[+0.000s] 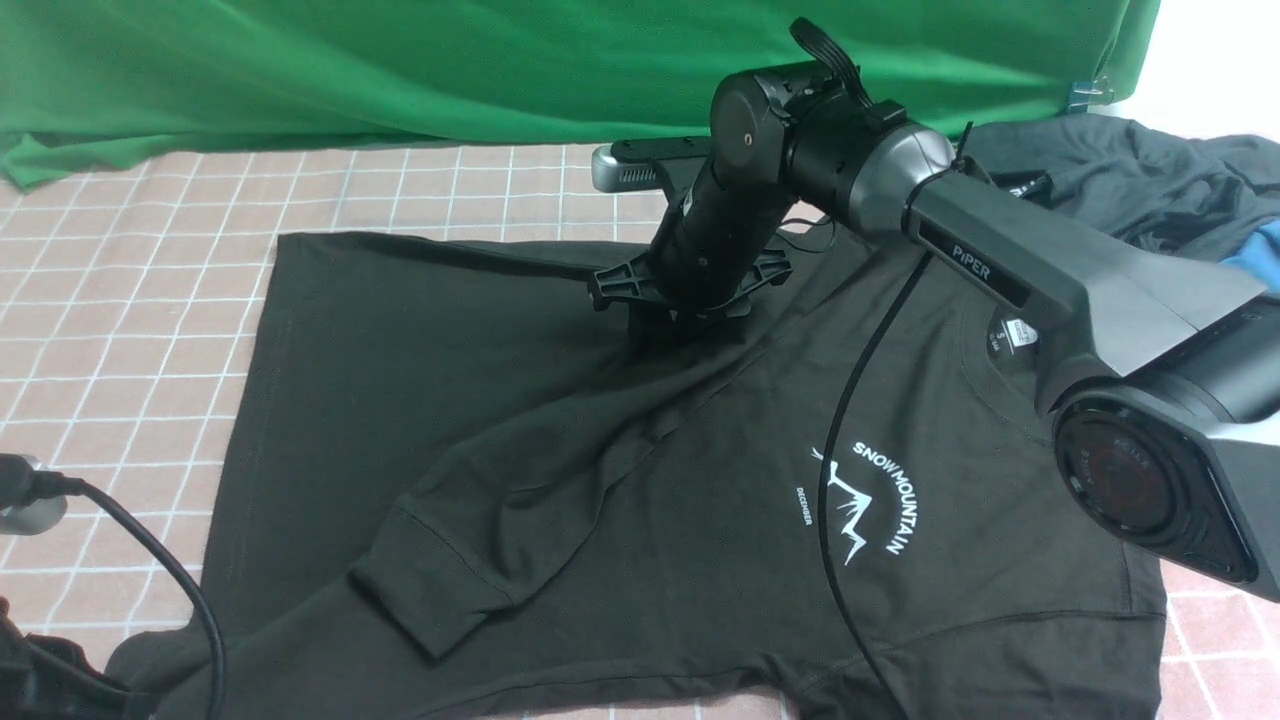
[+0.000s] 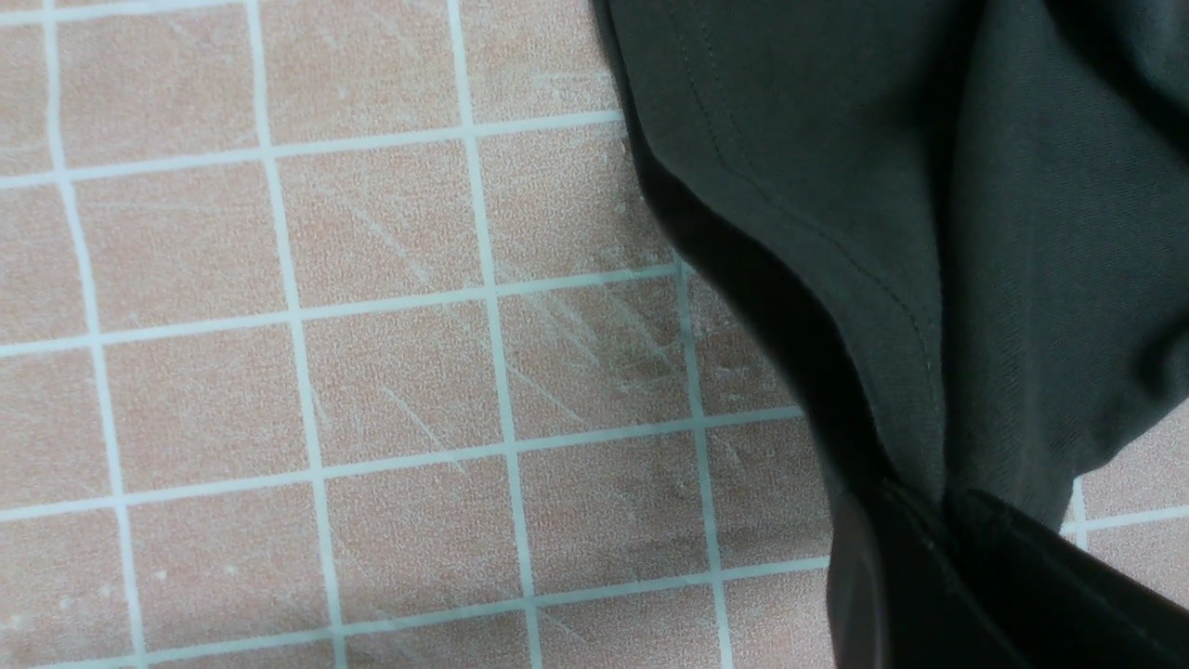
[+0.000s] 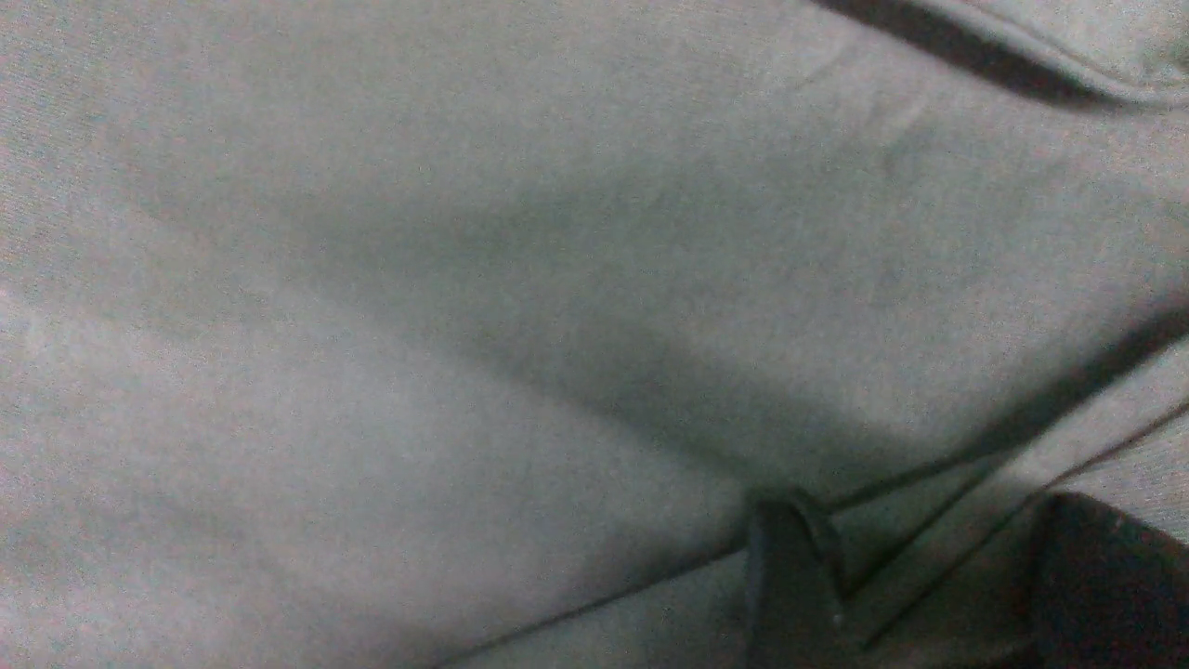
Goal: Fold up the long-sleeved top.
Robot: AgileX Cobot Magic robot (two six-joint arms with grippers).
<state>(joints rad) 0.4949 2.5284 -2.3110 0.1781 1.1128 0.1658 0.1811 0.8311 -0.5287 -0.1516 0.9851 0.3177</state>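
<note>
**A:** The top (image 1: 640,480) lies print-up across the checked desk (image 1: 130,300), one sleeve (image 1: 520,480) laid slantwise over its body. The biggest risk, as we judge it, is that the whole garment drags instead of folding. The left hand (image 2: 947,576) is pressed together on a bit of its edge. The right hand (image 3: 938,595) stands spread, tips down on the far cloth and gripping nothing. A pull from one side alone would skew the top.

**B:** Agreed. Next, the right arm's cable (image 1: 850,420) runs over the chest print, and a sweep could catch it and ruck the cloth. Then the sleeve may slide off. Smallest risk: the left pinch looks shallow and may slip.

**A:** Hidden: the right arm covers part of the collar and one shoulder, and the near hem is cut off by the front view.

**B:** We cannot tell whether the left pinch takes one layer or two.
</note>
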